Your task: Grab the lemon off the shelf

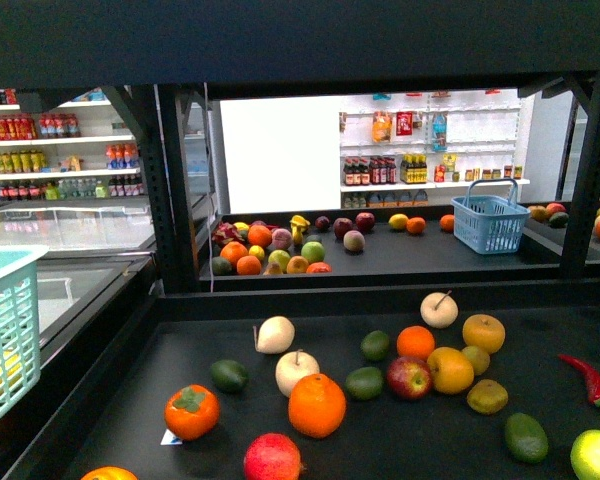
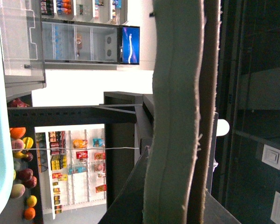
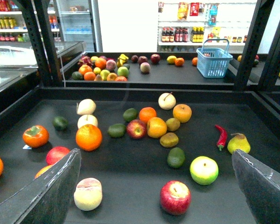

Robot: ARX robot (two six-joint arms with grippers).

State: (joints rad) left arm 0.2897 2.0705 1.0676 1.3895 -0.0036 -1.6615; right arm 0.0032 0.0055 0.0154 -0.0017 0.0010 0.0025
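A: Lemon [image 1: 450, 369], position?
B: On the shelf [image 1: 400, 440] deck, just beside the red apple [image 1: 409, 377], ungrasped.
A: Claws?
B: Right claw [image 3: 156, 153] spread wide, empty, well apart from the apple. Left claw [image 2: 186, 116]: cannot tell. Approach, grasp and lift remain.

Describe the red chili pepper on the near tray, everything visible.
The red chili pepper is long, slim and slightly curved, tapering to a point, with glossy bright red skin that looks smooth. It lies flat on the black shelf deck, toward the right side, apart from the central fruit cluster. A yellow-green pear sits close beside it; whether they touch cannot be told. No tool is near it.
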